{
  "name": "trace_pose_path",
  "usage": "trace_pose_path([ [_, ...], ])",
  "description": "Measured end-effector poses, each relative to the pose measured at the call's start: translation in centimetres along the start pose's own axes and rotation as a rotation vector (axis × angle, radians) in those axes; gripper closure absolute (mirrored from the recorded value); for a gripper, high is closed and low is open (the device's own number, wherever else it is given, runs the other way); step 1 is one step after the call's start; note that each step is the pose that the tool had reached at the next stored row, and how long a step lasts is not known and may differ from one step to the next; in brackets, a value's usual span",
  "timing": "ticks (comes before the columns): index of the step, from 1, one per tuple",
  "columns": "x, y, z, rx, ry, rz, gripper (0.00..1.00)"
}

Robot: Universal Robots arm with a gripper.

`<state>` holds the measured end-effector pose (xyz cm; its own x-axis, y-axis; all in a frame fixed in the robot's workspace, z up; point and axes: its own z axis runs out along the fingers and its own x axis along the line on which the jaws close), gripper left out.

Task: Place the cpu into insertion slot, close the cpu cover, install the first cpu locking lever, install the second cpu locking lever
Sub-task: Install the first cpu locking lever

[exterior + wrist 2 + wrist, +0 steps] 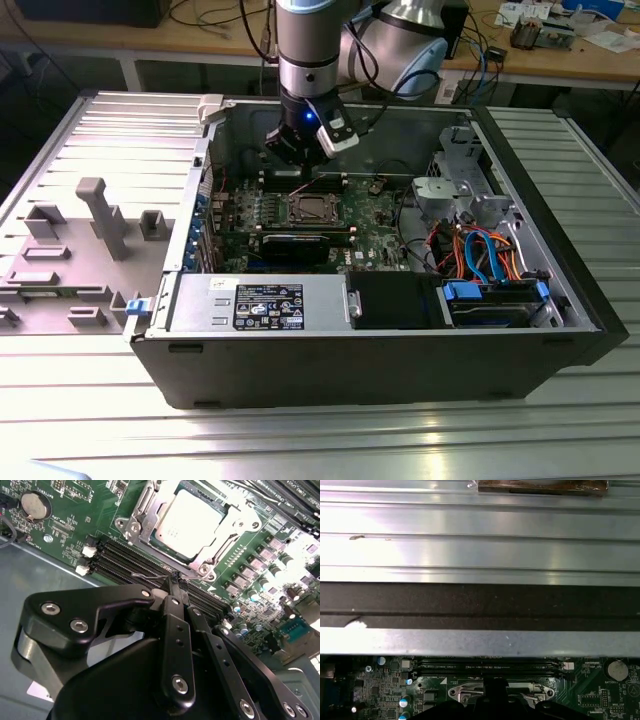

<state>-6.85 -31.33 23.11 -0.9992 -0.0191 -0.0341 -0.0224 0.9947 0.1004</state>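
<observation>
One lever wire (150,573) — fingers (173,587) hide its middle

In the first wrist view we see the cpu cover (500,691) cut by the frame edge and partly hidden behind the gripper (495,700), whose jaw state we can't tell.

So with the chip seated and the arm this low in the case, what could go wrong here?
The end effector sits at a thin wire lever beside the cpu cover; it might slip off the lever. Its tips hover close to the black memory slots, which they could scrape.
</observation>
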Motion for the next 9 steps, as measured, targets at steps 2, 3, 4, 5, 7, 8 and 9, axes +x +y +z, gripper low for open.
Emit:
trace_pose_path([
  [2,-0.19,0.08,0.09,-0.0001,0.0004,-0.004,0.89],
  [3,-0.3,0.11,0.13,-0.0001,0.0004,-0.004,0.89],
  [4,-0.52,0.16,0.22,-0.0001,0.0004,-0.004,0.89],
  [5,-0.66,0.18,0.32,-0.0001,0.0004,-0.004,0.89],
  [7,-0.85,0.16,0.49,0.0,0.0005,-0.004,0.89],
  [8,-1.01,0.14,0.65,-0.0001,0.0005,-0.004,0.89],
  [9,-1.11,0.13,0.73,0.0,0.0005,-0.003,0.89],
])
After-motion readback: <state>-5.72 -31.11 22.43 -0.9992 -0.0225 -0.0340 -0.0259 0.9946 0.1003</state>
